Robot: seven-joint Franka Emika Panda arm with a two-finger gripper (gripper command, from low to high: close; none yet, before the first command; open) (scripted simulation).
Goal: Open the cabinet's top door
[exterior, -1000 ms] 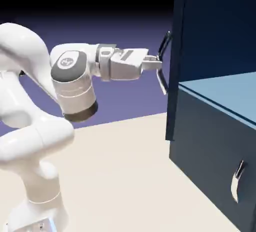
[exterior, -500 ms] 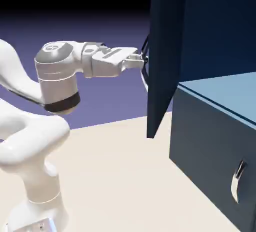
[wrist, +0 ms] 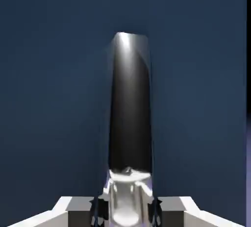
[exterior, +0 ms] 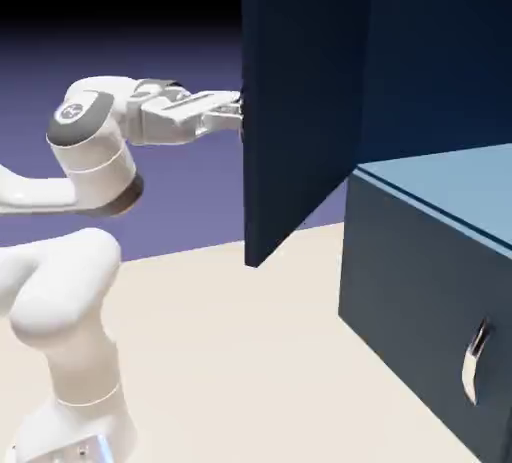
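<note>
The tall, boxy dark navy cabinet stands at the right, and its flat navy upper door has swung farther out over the last second, its free edge now well to the left of the cabinet body, its lower end in front of the pale worktop's far edge in view. The white jointed arm has drawn back left with it, its end effector closed on the curved, shiny dark metal handle, so the pull seems to be working and the opening looks well advanced.
</note>
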